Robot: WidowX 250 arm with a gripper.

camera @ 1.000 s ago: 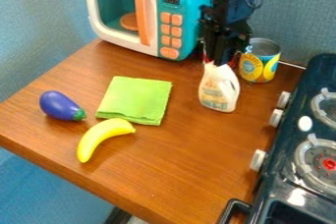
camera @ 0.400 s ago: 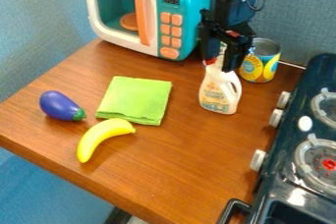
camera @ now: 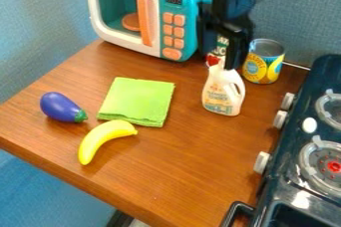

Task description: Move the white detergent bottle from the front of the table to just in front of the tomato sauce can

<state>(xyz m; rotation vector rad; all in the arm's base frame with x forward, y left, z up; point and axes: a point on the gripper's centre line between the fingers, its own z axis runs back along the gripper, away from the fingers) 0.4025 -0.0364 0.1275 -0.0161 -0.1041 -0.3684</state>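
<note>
The black gripper point(camera: 219, 59) hangs open at the top of the white bottle point(camera: 222, 94), its fingers spread to either side. The bottle stands upright near the stove, and the right finger overlaps its upper part; whether they touch I cannot tell. Between the fingers, a can with a red print point(camera: 218, 51) shows behind, partly hidden by the arm. Just right of the gripper is a yellow and blue can point(camera: 263, 62). Left of the bottle lies a folded green cloth point(camera: 137, 100), with a yellow banana point(camera: 100, 138) in front of it and a purple eggplant point(camera: 61, 107) to its left.
A teal and white toy microwave point(camera: 189, 19) stands at the back, close to the gripper's left. The dark stove point(camera: 286, 193), with knobs along its near side, borders the wooden table point(camera: 180, 171) on the right. A blue-grey wall rises behind.
The gripper was lower on the bottle's top, its fingers closer together; they have spread and the gripper has risen. The bottle shifted slightly right and toward the camera, then stayed put.
</note>
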